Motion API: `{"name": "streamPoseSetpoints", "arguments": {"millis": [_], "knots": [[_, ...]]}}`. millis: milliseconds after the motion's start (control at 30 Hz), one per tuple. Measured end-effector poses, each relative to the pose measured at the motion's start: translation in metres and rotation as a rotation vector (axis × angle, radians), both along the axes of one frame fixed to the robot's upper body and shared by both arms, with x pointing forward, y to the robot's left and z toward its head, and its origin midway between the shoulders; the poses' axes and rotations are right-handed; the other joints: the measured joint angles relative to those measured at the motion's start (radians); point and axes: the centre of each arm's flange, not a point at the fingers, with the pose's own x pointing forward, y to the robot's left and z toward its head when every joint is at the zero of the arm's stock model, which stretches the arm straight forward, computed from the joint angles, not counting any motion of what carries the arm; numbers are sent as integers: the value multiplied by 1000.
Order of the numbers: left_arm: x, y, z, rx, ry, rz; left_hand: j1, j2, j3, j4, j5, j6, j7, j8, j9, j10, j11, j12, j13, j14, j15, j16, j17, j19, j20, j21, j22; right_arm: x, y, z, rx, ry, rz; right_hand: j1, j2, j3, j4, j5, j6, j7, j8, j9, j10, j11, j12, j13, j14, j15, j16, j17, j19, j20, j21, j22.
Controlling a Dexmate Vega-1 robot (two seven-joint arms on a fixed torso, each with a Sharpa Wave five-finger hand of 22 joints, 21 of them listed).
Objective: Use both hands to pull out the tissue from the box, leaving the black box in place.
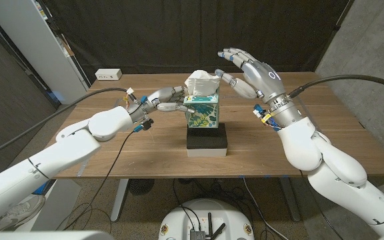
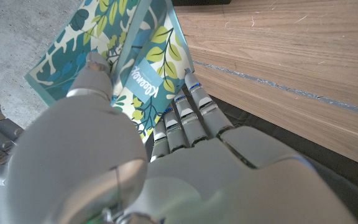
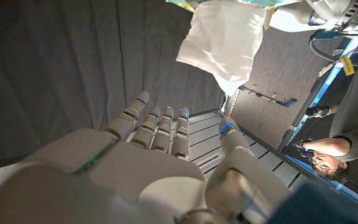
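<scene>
1. So far, the tissue [image 1: 201,83] is not pulled out: it sticks up from the top opening of the tissue box [image 1: 203,111], and the box stands on the black box [image 1: 207,139] near the middle of the table [image 1: 325,127].
2. The left hand [image 1: 167,101] is at the left side of the tissue box. In the left wrist view its fingers [image 2: 188,115] lie against the leaf-patterned wall and the thumb is on the top part, so I judge that it steadies the box; how firm the hold is, I cannot tell.
3. The right hand [image 1: 249,72] is above and to the right of the tissue, with fingers spread and curved, holding nothing. In the right wrist view the fingertips [image 3: 160,115] are near the white tissue [image 3: 225,40] but apart from it.
4. What is left, in my judgement: the right hand must close on the tissue and draw it upward, while the left keeps the tissue box in place.
5. The tissue points up, its long axis about vertical, with crumpled folds at the top. The tissue box also stands upright.
</scene>
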Motion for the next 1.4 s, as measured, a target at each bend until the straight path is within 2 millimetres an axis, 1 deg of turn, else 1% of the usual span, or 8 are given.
{"name": "streamPoseSetpoints", "arguments": {"millis": [67,433,533,767,867,1167,1300,1400], "knots": [[0,1,0,0,0,0,0,0,0,0,0,-2,-2,0,0,0,0,0,0,0,0,0,0,0,0,0,0,1,2,-1,-10,7,3,13,-13,3,-3,0,4,-4,0,0,0,0,0,0,0,0,0,0,0,0,0,0],[-1,2,-1,-2,1,1,0,0,0,0,4,-2,-1,-1,-1,0,0,0,0,0,0,0,0,0,0,0,0,3,11,-2,-45,30,12,25,-1,7,-7,0,4,-4,0,0,0,0,0,0,0,0,0,0,4,4,0,0],[-1,2,-1,-2,2,1,0,0,0,0,4,-2,-1,-1,-1,0,0,1,0,0,0,0,1,0,0,0,0,4,13,-3,-54,37,14,25,-1,12,-18,8,12,-12,0,0,0,-8,0,0,0,0,0,-2,4,4,0,0],[-1,2,-1,-2,5,-1,-5,4,3,3,4,-2,-2,-3,-2,0,0,1,0,0,0,0,1,0,0,0,0,7,17,-3,-72,62,19,36,9,16,-22,8,33,-3,8,0,0,-8,0,0,0,0,0,-3,4,3,0,0],[0,3,-1,-1,5,-1,-6,5,3,3,4,-2,-2,0,-2,0,0,1,2,0,0,0,1,0,0,0,0,9,18,-4,-78,73,19,53,-8,19,-25,8,46,0,8,0,0,-8,0,0,0,0,0,-3,4,3,0,0],[1,3,-1,-3,7,-2,-10,9,3,3,4,-2,-2,0,-4,0,0,1,5,0,0,0,0,0,0,0,0,13,21,-4,-94,98,19,53,-8,27,-39,8,52,5,14,0,-4,-11,0,0,0,0,0,-7,4,4,0,0],[1,3,-1,-4,8,-3,-10,9,3,3,4,-2,-2,0,-5,0,0,0,5,0,0,0,0,0,0,0,0,15,23,-5,-101,107,13,88,-14,34,-54,14,56,2,14,2,-11,-18,-2,0,0,0,0,-12,10,9,0,0],[2,3,-1,-4,10,-4,-10,9,6,6,4,-2,-2,0,-6,0,0,-4,5,0,0,0,0,0,0,0,0,16,24,-6,-105,106,5,120,-18,44,-64,19,70,-13,14,5,-18,-26,-4,0,0,0,-7,-16,14,4,0,0]]}}
